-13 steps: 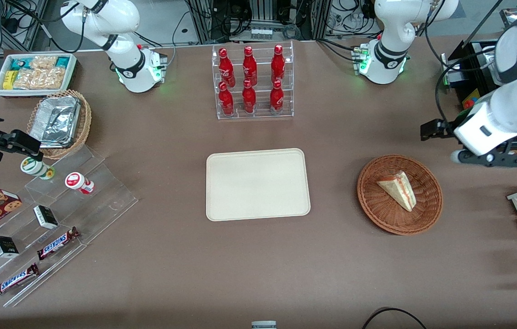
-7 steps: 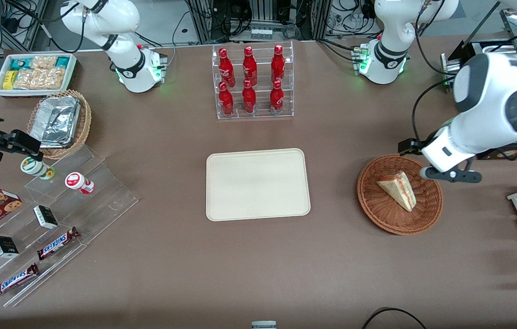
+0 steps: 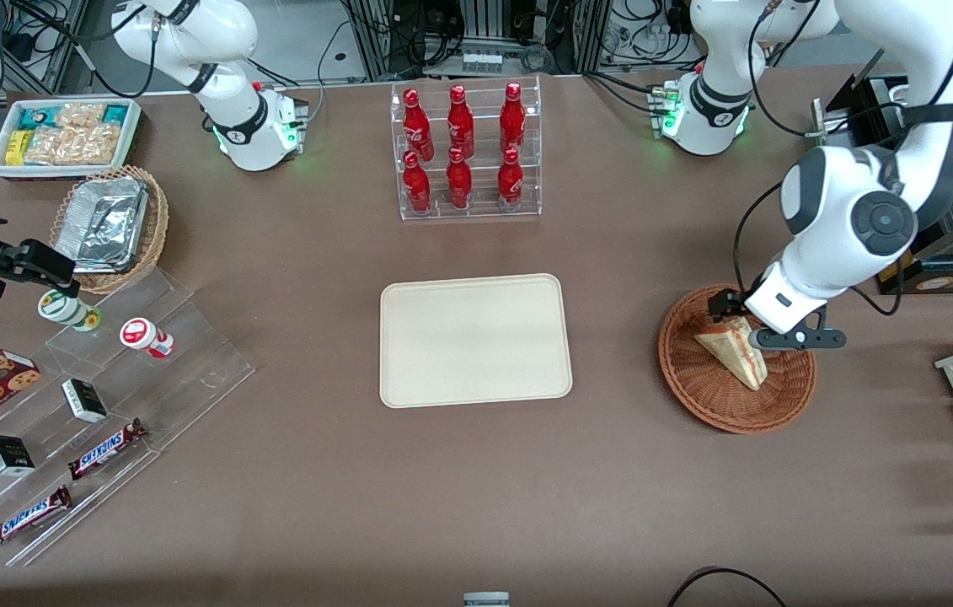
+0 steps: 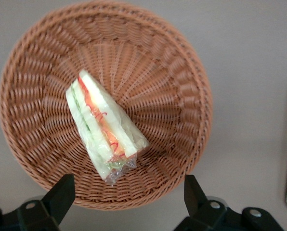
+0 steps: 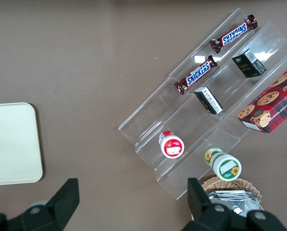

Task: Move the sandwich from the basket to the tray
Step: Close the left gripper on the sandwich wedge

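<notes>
The left arm has swung in from the working arm's end of the tabletop, and its gripper [image 3: 744, 323] now hangs over the wicker basket [image 3: 699, 388], fingers [image 4: 61, 192] spread wide and grasping nothing. The sandwich [image 3: 736, 354] lies where it was, wrapped, in the basket's middle. The cream tray [image 3: 474, 340] sits bare at the tabletop's centre.
</notes>
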You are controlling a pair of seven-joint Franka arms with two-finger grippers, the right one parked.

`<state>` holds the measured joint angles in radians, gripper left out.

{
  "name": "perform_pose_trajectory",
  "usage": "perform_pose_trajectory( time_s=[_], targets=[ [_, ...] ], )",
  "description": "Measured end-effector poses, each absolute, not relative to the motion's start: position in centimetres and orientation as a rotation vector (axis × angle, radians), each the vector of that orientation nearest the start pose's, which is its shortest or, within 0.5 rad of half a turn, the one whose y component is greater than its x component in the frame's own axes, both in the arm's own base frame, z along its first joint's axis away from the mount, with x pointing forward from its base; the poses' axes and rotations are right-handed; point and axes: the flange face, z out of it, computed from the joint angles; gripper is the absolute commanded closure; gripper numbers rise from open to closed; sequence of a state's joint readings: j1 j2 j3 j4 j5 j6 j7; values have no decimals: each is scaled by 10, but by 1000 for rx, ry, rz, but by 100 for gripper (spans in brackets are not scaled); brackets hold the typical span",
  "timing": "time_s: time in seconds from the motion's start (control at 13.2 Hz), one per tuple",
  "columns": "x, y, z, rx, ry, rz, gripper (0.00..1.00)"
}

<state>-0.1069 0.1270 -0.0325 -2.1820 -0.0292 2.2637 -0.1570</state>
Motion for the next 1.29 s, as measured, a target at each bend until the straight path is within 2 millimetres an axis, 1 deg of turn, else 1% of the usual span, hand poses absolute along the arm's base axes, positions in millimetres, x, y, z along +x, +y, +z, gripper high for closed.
perform_pose_trajectory(
  time_s=[0.08,0.15,0.3,0.38,0.45,0.61,0.76,0.98,1.29],
  targets=[
    [538,-76,320,-3154,-150,86,0],
    [539,-75,317,-3142,-279,93,0],
    [539,-76,314,-3097,-560,99,0],
    [539,-76,314,-3073,-671,100,0],
    [539,-76,313,-3055,-740,101,0],
    [539,-75,312,-3035,-810,103,0],
    [539,-71,308,-3022,-841,116,0],
    [542,-55,295,-3005,-891,126,0],
    [548,-52,275,-3000,-939,95,0]
  ],
)
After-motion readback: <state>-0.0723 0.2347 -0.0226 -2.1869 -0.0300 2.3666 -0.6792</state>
